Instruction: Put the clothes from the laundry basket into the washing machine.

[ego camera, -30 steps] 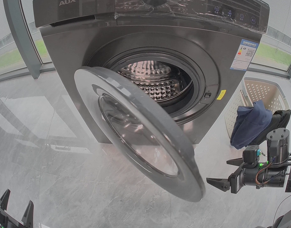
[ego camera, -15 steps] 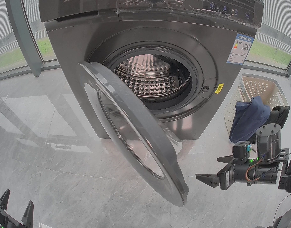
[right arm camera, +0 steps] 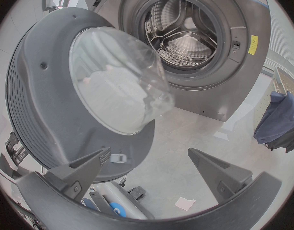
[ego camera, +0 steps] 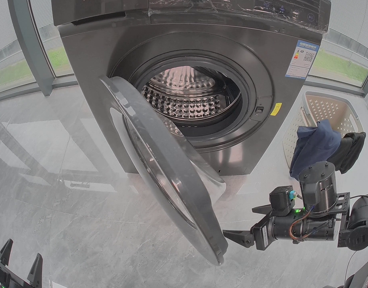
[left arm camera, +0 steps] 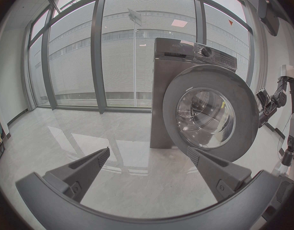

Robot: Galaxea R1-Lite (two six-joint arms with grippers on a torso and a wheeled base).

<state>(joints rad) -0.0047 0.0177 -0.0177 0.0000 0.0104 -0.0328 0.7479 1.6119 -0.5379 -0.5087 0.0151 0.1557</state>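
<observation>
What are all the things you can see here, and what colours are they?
washing machine: one, dark grey, standing on the floor in the middle
door: one, grey rim with clear glass, swung open
drum: one, shiny silver, inside the machine, no clothes seen in it
laundry basket: one, beige, on the floor at the machine's right
blue garment: one, dark blue, draped over the basket's front rim
black garment: one, black, hanging over the rim beside the blue one
paper scrap: one, white, on the floor
left hand: one, black, open, low on the robot's left
right hand: one, black, open, low by the door's free edge
</observation>
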